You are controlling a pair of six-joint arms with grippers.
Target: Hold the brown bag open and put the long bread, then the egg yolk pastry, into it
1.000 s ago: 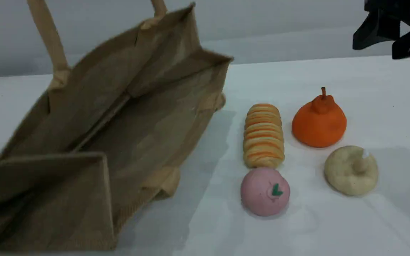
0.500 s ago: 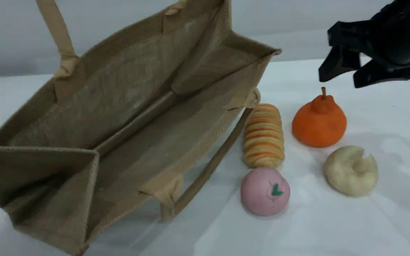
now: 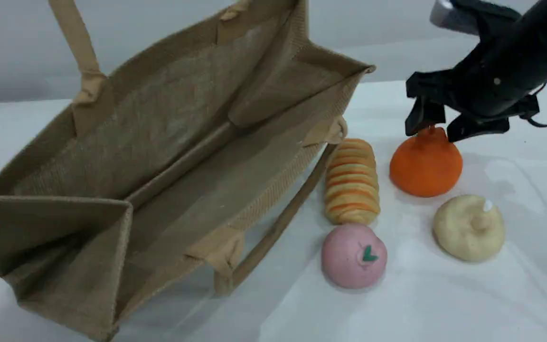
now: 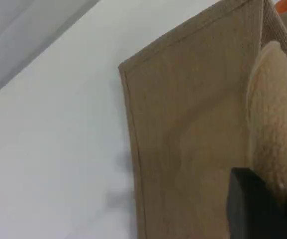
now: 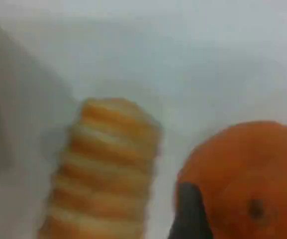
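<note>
Left gripper (image 4: 262, 209): clamped shut on the beige handle (image 4: 270, 129) of the brown bag (image 3: 169, 156), fingertip dark at bottom edge of left wrist view; out of frame in scene view. Bag hangs below and beside it, mouth wide open, tilted toward camera, outer wall (image 4: 193, 139) filling most of the wrist view over the white bench (image 3: 444, 304). Second handle (image 3: 273, 232) slack on the bench, down the bag's right side.

Long bread (image 3: 352, 180): on the bench just right of the bag, touching or nearly touching that slack handle; lower left of right gripper, untouched. Blurred but clear in right wrist view (image 5: 108, 174), left of the fingertip.

Pink ball (image 3: 353, 255): right below the bread, touching its near end.

Right gripper (image 3: 432, 130): jaws spread wide, holding nothing, hovering directly over the stem of the orange pear-shaped item (image 3: 425, 164); contact with it can't be told. Same item right under the fingertip in wrist view (image 5: 247, 179).

Egg yolk pastry (image 3: 468, 228): on the bench below and slightly right of right gripper, apart from it, near the orange item.
</note>
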